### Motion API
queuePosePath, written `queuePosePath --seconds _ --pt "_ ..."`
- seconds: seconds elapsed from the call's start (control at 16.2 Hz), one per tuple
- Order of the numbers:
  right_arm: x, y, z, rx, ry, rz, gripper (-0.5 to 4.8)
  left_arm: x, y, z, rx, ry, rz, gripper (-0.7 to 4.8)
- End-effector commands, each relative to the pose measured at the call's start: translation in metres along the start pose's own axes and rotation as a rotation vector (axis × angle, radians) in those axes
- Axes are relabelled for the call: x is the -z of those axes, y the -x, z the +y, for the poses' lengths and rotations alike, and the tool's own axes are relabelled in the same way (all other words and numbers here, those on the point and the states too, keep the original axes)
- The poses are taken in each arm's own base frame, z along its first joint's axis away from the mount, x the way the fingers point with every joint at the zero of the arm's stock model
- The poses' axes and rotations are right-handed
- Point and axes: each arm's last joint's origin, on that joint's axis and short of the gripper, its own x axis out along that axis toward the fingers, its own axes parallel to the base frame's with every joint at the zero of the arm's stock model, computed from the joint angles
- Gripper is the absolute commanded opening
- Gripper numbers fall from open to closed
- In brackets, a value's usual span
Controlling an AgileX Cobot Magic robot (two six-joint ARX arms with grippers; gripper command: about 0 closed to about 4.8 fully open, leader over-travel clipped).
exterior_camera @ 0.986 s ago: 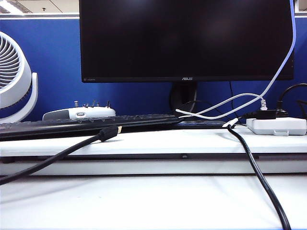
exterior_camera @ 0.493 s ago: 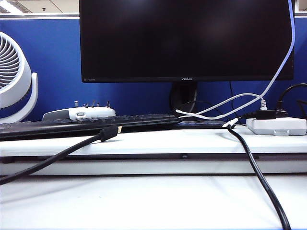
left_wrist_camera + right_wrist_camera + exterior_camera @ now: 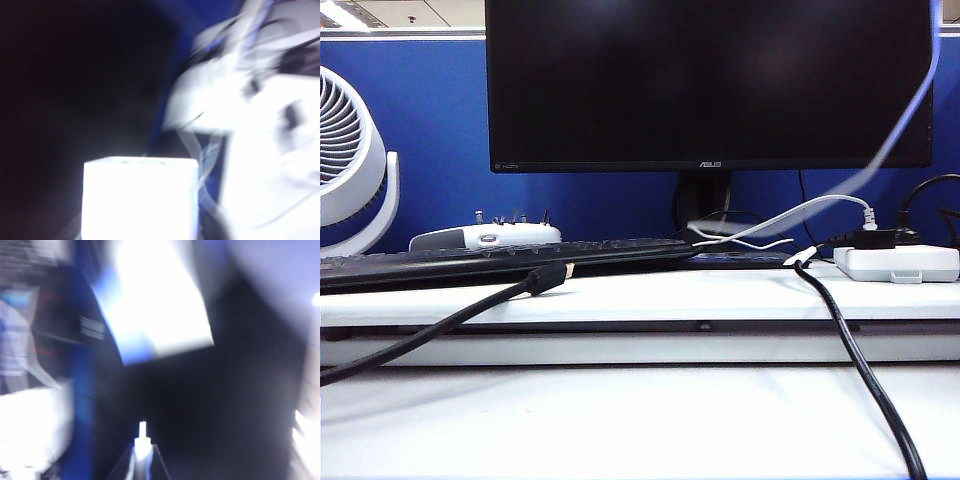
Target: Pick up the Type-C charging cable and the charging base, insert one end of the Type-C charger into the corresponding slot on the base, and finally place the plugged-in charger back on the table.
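Observation:
The charging base shows as a white block low in the blurred left wrist view, and my left gripper is shut on it. In the right wrist view my right gripper is shut on the white plug end of the Type-C charging cable, whose tip sticks out past the fingertips. In the exterior view that cable hangs as a blurred streak from the upper right down to the ledge behind the keyboard. Neither gripper appears in the exterior view. The white table lies in front.
A black monitor stands at the back, with a black keyboard on the raised ledge. Thick black cables cross the table left and right. A white power strip sits far right, a white fan far left.
The hanging white cable has swung and now shows blurred. Its lower run near the monitor stand has shifted. Everything else on the desk is still.

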Motion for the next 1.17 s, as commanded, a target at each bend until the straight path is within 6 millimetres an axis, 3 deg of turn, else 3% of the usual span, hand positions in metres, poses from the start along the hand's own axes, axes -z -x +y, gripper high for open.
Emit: queuePosePath --seconds 0.06,0.31,0.49,0.74,0.86,1.17 --pt "0.007 0.014 -0.013 0.085 -0.161 -0.006 0.0 0.0 0.006 0.015 -0.055 0.18 -0.087 0.82" --pt "0.014 0.035 -0.041 0.327 -0.691 -0.12 0.0 -0.006 0.009 0.022 0.11 0.396 -0.34 0.79" --pt "0.019 0.037 -0.045 0.353 -1.041 -0.179 0.0 -0.001 0.01 0.029 0.105 0.465 -0.357 0.79" --pt "0.018 0.032 -0.038 0.264 -1.235 -0.204 0.0 0.019 0.015 0.045 0.206 0.685 -0.377 0.79" --pt "0.017 0.028 -0.033 0.226 -1.223 -0.173 0.0 0.032 0.013 0.046 0.215 0.75 -0.3 0.79" --pt "0.016 0.027 -0.032 0.199 -1.217 -0.191 0.0 0.089 -0.045 -0.004 0.44 0.96 0.184 0.79"
